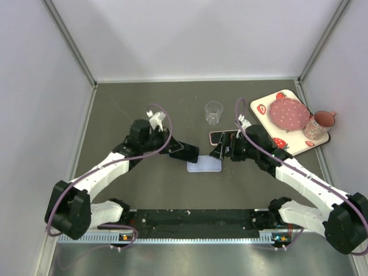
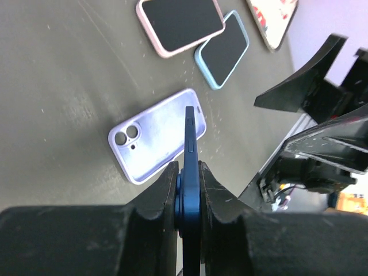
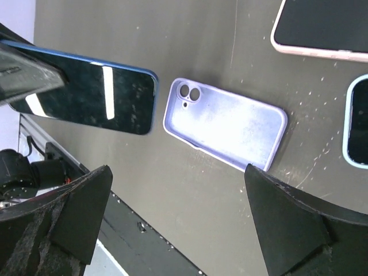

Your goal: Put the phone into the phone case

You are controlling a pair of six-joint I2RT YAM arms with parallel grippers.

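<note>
Gripping the dark blue phone [image 2: 190, 146] at one end, the left fingers [image 2: 171, 183] are closed on it, one finger against each face. The phone stands on edge between them and projects forward past the fingertips. Its glossy screen faces the right wrist camera. Its far end is clear of the desk [image 1: 126, 115].

The phone case [image 2: 155, 138], lilac, lies flat on the desk with its hollow side up and its camera cut-out visible. It sits just ahead of and below the left fingertips, apart from the phone. The cut-out end is the end nearer the phone. The phone is not in the case.

The right fingers [image 1: 221, 151] are spread wide and hold nothing. The case lies ahead of them, in line with the gap between them, and so sits between the two sets of fingers.

Other items noted:
- A pink-cased phone [image 2: 181, 23] and a light-blue-cased phone [image 2: 223, 49] lie screen up, side by side, beyond the case as seen from the left fingers.
- A clear glass [image 1: 214, 112] stands upright farther out, well apart from both sets of fingers.
- A strawberry-print tray [image 1: 264, 109] sits on the right arm's outer side. It carries a pink dotted plate [image 1: 289, 113] and a pink mug [image 1: 319, 123].
</note>
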